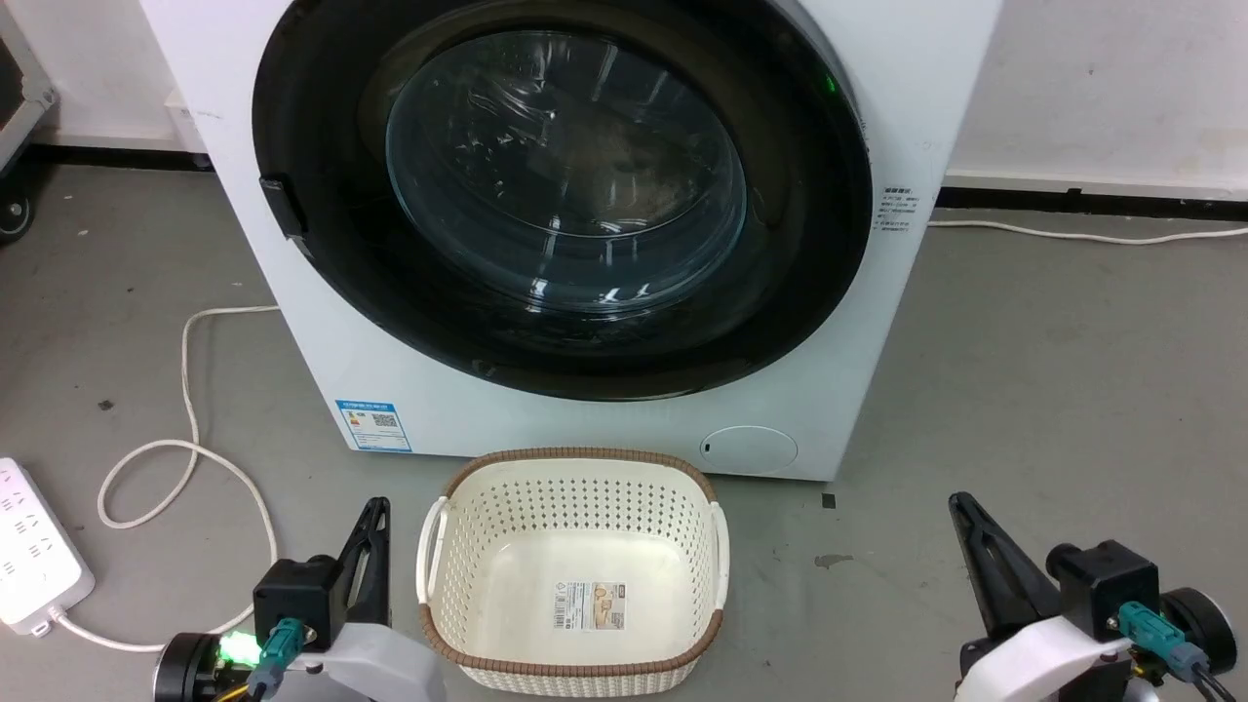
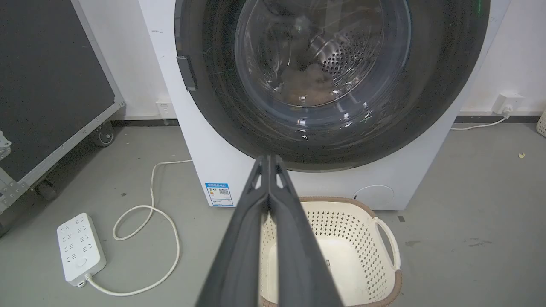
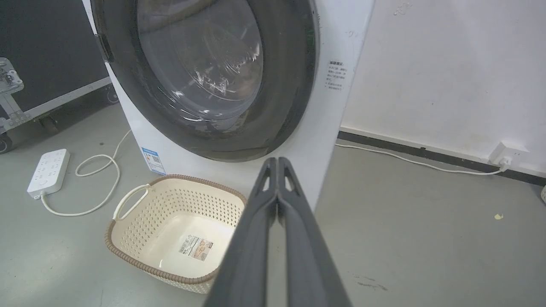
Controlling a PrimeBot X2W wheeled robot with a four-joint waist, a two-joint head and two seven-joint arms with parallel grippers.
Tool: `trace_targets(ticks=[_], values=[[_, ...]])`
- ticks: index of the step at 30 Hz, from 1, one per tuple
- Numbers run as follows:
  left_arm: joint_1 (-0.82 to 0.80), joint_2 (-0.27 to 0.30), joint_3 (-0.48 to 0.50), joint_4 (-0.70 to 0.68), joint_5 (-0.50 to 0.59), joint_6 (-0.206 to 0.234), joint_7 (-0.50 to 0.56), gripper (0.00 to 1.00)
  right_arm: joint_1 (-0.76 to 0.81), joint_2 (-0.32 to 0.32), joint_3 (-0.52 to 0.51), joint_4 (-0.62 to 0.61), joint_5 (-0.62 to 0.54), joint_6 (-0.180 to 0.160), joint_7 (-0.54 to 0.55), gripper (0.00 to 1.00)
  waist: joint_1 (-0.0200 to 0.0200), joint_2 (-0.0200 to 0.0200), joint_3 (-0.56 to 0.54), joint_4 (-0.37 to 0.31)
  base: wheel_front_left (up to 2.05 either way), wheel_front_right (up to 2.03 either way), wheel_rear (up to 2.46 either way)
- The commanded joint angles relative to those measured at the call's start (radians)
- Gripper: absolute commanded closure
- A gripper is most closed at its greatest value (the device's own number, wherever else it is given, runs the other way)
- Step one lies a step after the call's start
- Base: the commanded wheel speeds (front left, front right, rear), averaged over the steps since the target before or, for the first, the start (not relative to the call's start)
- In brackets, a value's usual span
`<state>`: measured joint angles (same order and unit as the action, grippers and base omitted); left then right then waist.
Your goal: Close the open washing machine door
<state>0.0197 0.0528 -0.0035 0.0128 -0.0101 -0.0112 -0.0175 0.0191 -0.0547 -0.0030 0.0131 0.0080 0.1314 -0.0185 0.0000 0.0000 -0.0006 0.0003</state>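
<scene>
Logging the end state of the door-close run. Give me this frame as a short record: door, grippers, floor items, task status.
door: washing machine door lies flush against the front of the washing machine; looks closed
left gripper: shut, holds nothing, low, apart from the door
right gripper: shut, holds nothing, low, apart from the door
basket: cream basket on the floor before the machine, between the grippers; only a label inside
floor, left side: white power strip with looped cable
task status: appears done

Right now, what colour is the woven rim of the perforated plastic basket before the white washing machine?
Brown, around the cream perforated plastic basket; clearest in the head view.
</scene>
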Motion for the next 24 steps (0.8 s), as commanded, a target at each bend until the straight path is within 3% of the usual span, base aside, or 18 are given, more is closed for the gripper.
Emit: trace_targets(ticks=[1, 24], values=[[-0.017, -0.002, 0.003, -0.007, 0.006, 0.005, 0.004, 1.00, -0.015, 0.004, 0.001, -0.009, -0.006, -0.001, 0.005, 1.00, 0.0000, 0.0000, 0.000, 0.000, 0.00, 0.00, 0.00], [-0.020, -0.003, 0.004, -0.013, 0.010, 0.011, 0.018, 1.00, -0.019, 0.005, 0.003, -0.013, -0.008, -0.001, 0.019, 1.00, 0.0000, 0.0000, 0.001, 0.000, 0.00, 0.00, 0.00]])
